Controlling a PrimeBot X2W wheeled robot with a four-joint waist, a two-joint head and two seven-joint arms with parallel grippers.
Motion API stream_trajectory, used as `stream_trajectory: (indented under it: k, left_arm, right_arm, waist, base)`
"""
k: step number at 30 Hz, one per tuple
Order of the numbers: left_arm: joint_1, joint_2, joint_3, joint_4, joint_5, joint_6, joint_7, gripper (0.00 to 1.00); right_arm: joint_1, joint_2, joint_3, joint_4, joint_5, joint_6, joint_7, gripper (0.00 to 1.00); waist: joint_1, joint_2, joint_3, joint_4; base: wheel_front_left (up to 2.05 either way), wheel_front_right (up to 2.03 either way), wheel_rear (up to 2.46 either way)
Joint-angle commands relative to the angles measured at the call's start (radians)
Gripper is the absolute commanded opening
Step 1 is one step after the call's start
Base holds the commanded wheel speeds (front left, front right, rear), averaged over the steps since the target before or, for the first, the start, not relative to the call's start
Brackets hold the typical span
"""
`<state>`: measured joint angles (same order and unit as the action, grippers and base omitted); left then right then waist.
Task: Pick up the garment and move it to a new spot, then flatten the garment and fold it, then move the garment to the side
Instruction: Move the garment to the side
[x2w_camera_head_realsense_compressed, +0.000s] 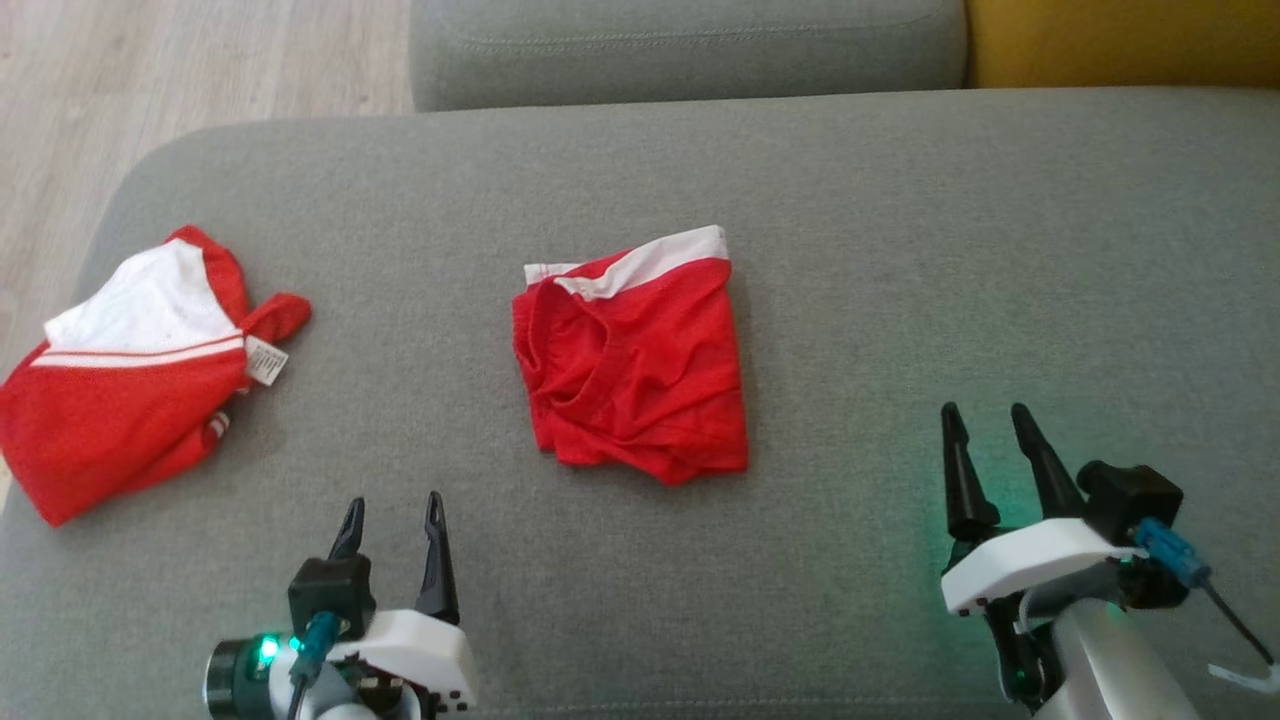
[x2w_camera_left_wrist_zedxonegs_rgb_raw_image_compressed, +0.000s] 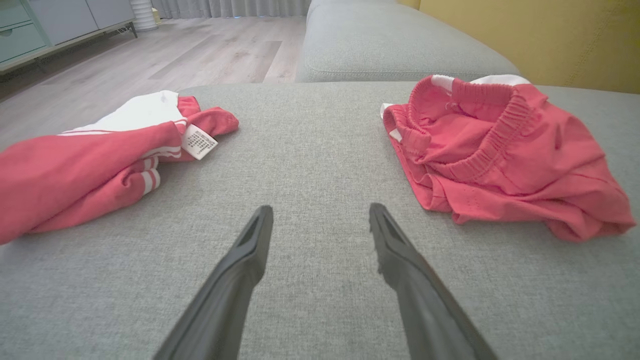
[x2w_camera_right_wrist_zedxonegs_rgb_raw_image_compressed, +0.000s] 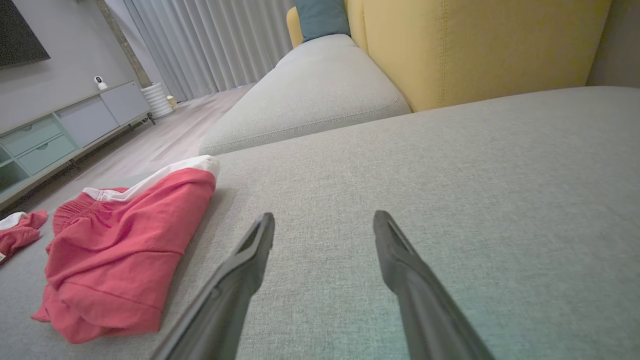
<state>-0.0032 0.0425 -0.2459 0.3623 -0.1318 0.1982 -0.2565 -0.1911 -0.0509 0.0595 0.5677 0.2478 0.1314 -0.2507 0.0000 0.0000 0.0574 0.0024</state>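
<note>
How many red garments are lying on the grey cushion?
2. The folded red shorts lie near the middle of the grey cushion; the red and white top lies at its left edge, apart from them. No other garment seems hidden.

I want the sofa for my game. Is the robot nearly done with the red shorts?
Nearly. The red shorts already lie folded on the grey cushion. The left pincer and right pincer are open, holding nothing. Left to do: moving them to the side.
</note>
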Motion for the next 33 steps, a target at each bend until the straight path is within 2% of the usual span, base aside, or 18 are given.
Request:
stream_trajectory:
  k: [1,11,18,25,26,27,28,29,33]
  left_arm:
    - [-0.037,0.008,0.026,-0.033,0.006,0.001,-0.005,1.0]
    - [-0.092,0.008,-0.057,-0.049,-0.012,-0.018,-0.005,1.0]
    - [-0.107,0.008,-0.106,-0.049,-0.023,-0.023,-0.005,1.0]
    - [-0.11,0.008,-0.124,-0.05,-0.025,-0.027,-0.005,1.0]
    - [-0.111,0.008,-0.125,-0.051,-0.025,-0.027,-0.005,1.0]
    - [-0.113,0.008,-0.125,-0.051,-0.025,-0.027,-0.005,1.0]
    - [-0.114,0.008,-0.125,-0.052,-0.024,-0.027,-0.005,1.0]
    - [-0.115,0.008,-0.125,-0.052,-0.023,-0.028,-0.005,1.0]
    - [-0.12,0.008,-0.119,-0.051,-0.017,-0.028,-0.005,1.0]
  right_arm:
    - [-0.029,0.001,0.035,-0.023,0.005,-0.001,-0.011,1.0]
    - [-0.182,0.001,0.159,0.063,0.034,-0.001,-0.011,1.0]
    - [-0.312,0.001,0.189,0.241,0.084,-0.001,-0.011,1.0]
    - [-0.395,0.001,0.22,0.429,0.121,-0.001,-0.011,1.0]
    - [-0.404,0.001,0.231,0.452,0.125,-0.001,-0.011,0.9]
    - [-0.412,0.001,0.242,0.471,0.134,-0.001,-0.01,0.5]
    - [-0.418,0.001,0.25,0.486,0.145,-0.001,-0.01,0.15]
    - [-0.425,0.001,0.257,0.498,0.151,-0.001,-0.01,0.0]
    - [-0.449,0.001,0.246,0.509,0.142,-0.001,-0.011,0.0]
  waist:
    - [0.0,0.0,0.015,0.011]
    - [0.0,0.0,0.095,0.129]
    - [0.0,0.0,0.123,0.223]
    - [0.0,0.0,0.14,0.273]
    - [0.0,0.0,0.142,0.276]
    - [0.0,0.0,0.143,0.278]
    - [0.0,0.0,0.144,0.28]
    - [0.0,0.0,0.145,0.28]
    - [0.0,0.0,0.14,0.258]
  base:
    - [0.0,0.0,0.0]
    - [0.0,0.0,0.0]
    - [0.0,0.0,0.0]
    - [0.0,0.0,0.0]
    - [0.0,0.0,0.0]
    - [0.0,0.0,0.0]
    - [0.0,0.0,0.0]
    - [0.0,0.0,0.0]
    - [0.0,0.0,0.0]
